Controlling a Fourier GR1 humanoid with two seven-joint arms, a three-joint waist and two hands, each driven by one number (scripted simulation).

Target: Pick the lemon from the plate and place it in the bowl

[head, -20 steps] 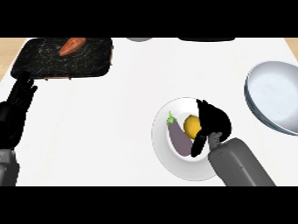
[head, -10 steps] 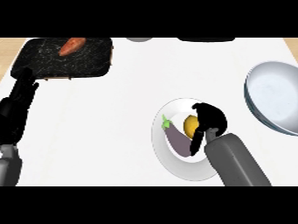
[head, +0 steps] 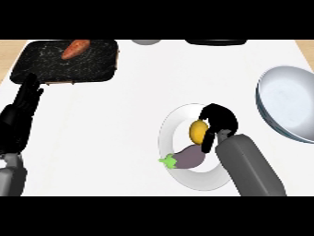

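While the lemon (head: 197, 131) lay on the plate (head: 171, 130) beside the eggplant (head: 188, 157), the right hand (head: 218, 121) curled its fingers around it. Lifting and transfer to the bowl (head: 296, 104) remained. The left hand (head: 18, 115) rested open.

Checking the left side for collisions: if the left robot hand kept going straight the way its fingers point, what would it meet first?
Probably the dark tray holding the carrot: the left robot hand points up-view toward its near edge. Height above the counter is unclear.
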